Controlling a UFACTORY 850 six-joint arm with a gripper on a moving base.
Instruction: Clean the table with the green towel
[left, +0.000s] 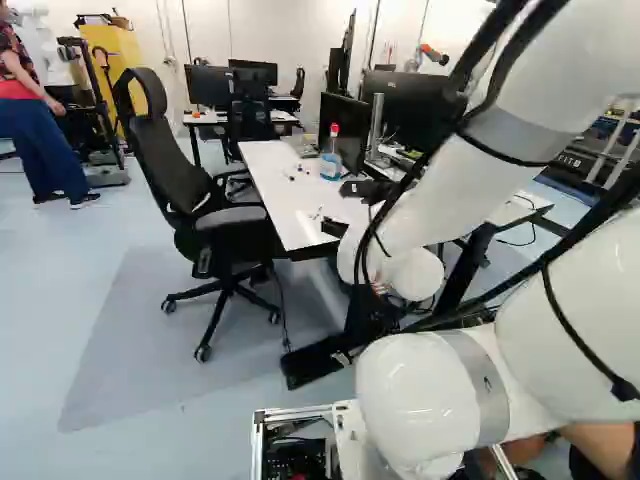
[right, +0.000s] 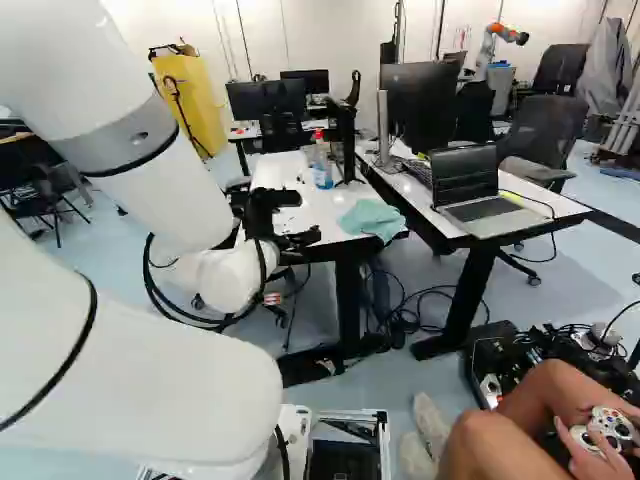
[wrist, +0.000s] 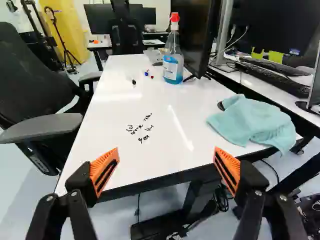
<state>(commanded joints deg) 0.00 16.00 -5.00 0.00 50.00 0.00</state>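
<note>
In the right base view my gripper (right: 304, 217) is at the near end of the white table (right: 335, 205). Its fingers stand wide apart in the wrist view, where the gripper (wrist: 166, 162) is open with nothing between the pads. The crumpled green towel (wrist: 254, 123) lies on the tabletop's near corner, beyond and to one side of the gripper, partly over the edge. Black handwriting (wrist: 140, 131) marks the white surface ahead of the gripper. Farther along stands a spray bottle (wrist: 173, 55) with blue liquid and a red nozzle.
A black office chair (left: 205, 190) stands against the table's side. Monitors (right: 423, 105), a keyboard (wrist: 275, 75) and a laptop (right: 480, 190) are on or beside the adjoining desk. Small markers or caps (wrist: 146, 73) lie near the bottle. Close by sits a person (right: 530, 420); another robot (right: 505, 35) is behind.
</note>
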